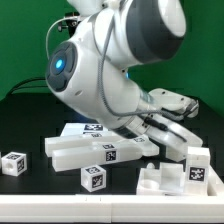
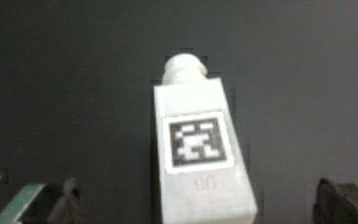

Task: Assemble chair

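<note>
Our two-finger gripper [image 2: 202, 200] stands released, its dark fingers [image 2: 48, 203] spread wide. Between them lies the white blocky plastic bar [image 2: 201, 110], a black-and-white square tag on its upper face. In the wrist view the bar rests on the black table [image 2: 69, 80] and neither finger touches it. A strip of dark table shows on each side, so nothing is held.

What the coming move turns on is the bar's long axis. It runs away from the camera, square across the line that joins the two fingers, with its small rounded peg [image 2: 185, 68] at the far end and its near end under the hand. We judge that the jaws stand turned the right way: closing would clamp the bar over its narrow width, near the tagged stretch. How high the fingers hang above the table we cannot tell.

In the exterior view the large glossy white robot arm [image 1: 100, 60] bends low over the table and hides its own fingers. A long white bar [image 1: 95, 150] lies below it, lengthwise from that view's left to its right. We take it for a different one, though we cannot be sure.

Other loose chair parts lie round it — a small white tagged cube [image 1: 13, 163] well apart at the exterior view's left, a second tagged cube [image 1: 93, 178] just in front of the bar, and a white notched panel [image 1: 175, 172] at the exterior view's right
</note>
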You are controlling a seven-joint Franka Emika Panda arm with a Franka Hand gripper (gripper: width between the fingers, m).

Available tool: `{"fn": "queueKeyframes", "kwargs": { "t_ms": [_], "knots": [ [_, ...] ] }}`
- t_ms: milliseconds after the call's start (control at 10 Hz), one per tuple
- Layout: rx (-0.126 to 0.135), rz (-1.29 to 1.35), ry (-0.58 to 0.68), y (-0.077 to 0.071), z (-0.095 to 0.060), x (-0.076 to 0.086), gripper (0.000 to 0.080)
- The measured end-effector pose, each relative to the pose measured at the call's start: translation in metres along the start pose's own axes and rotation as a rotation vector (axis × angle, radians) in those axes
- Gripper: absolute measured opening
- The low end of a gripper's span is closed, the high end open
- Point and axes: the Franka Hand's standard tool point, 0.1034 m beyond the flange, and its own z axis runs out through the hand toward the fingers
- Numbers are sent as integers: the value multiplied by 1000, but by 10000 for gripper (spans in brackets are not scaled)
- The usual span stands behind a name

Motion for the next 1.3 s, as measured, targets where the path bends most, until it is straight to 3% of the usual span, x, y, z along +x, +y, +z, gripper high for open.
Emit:
{"fn": "queueKeyframes", "kwargs": {
  "t_ms": [300, 600, 800, 900, 1000, 1100, 1200, 1300],
  "knots": [
    [-19, 6, 16, -1, 19, 0, 648],
    [-17, 15, 21, -2, 21, 1, 648],
    [-16, 16, 20, -1, 21, 2, 404],
    [-15, 17, 20, -1, 20, 2, 404],
    [-14, 16, 23, -2, 20, 2, 282],
    [-7, 10, 42, -5, 18, 2, 282],
    [-4, 2, 22, -4, 4, -6, 282],
    [12, -5, 31, -2, -19, -12, 282]
  ]
}}
